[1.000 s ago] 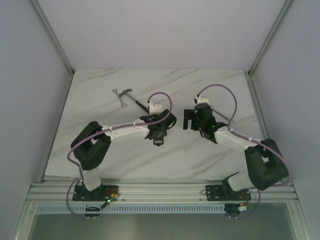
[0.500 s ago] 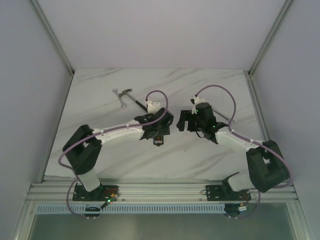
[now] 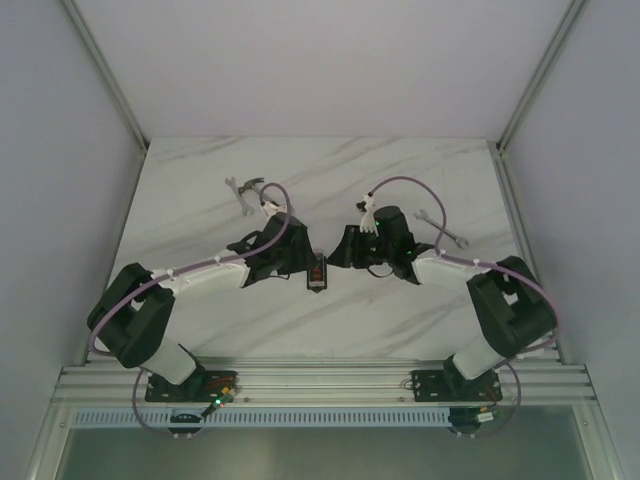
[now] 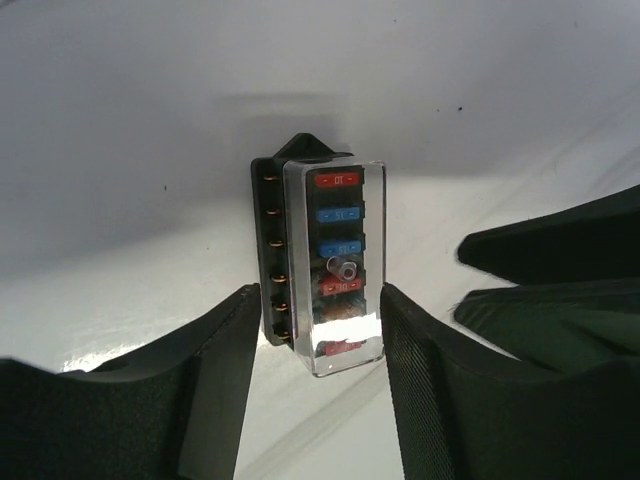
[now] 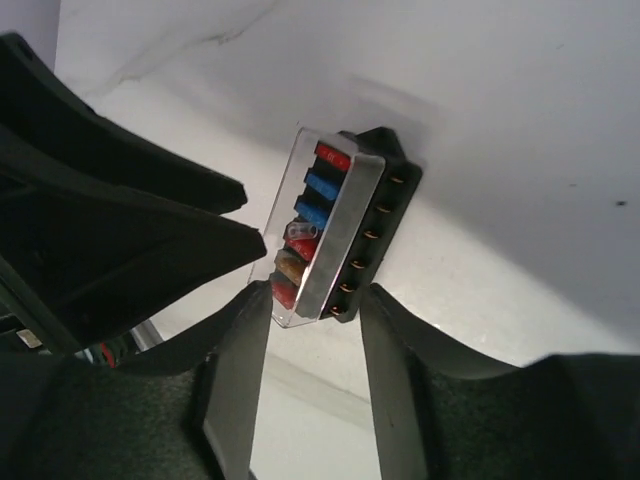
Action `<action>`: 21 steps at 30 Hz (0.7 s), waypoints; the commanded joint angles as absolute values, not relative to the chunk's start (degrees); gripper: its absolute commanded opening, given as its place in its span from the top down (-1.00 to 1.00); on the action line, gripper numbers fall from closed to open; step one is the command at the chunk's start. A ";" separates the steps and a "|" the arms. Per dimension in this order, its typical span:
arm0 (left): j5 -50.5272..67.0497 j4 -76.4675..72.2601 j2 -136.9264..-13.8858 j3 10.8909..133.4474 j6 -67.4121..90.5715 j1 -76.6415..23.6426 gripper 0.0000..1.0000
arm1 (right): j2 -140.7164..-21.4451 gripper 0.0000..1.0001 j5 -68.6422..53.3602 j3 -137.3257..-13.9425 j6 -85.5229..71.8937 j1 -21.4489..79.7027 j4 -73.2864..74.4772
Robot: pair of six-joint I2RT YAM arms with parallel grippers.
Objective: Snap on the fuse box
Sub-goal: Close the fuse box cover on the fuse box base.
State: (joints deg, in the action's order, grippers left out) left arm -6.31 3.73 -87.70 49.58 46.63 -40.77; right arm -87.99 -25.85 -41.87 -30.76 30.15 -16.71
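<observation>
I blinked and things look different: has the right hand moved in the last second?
Yes. In the top view the right hand has swung left, away from the right edge of the table, up to the fuse box.

Top view high, looking down over table [image 3: 420, 180]; both wrist views close, sharing fuse box [image 4: 330, 265].

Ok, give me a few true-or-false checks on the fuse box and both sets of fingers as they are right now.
1. The fuse box has a clear cover over its fuses. True.
2. All of its fuses are red. False: both red and blue ones show under the cover.
3. The left fingers stand on either side of the box's near end. True.
4. The right fingers are around a wrench. False: they flank the fuse box too, and a wrench lies apart from it on the table.
</observation>
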 commanded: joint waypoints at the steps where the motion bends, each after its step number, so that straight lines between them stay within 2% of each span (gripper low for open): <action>1: -0.56 -0.78 -89.19 48.84 45.99 -39.52 -0.18 | -91.82 0.10 -30.05 -44.78 -33.69 31.44 -20.27; 10: 1.66 -1.25 -92.73 48.09 46.08 -38.93 0.01 | -98.57 0.40 -32.15 -45.76 -35.34 32.35 -22.74; 16: 4.27 -1.71 -95.84 47.61 46.62 -38.98 0.21 | -101.24 0.60 -31.20 -46.05 -34.45 32.47 -19.53; 21: 5.74 -2.12 -97.17 45.91 47.59 -39.17 0.27 | -103.21 0.67 -28.64 -46.22 -32.38 33.35 -14.83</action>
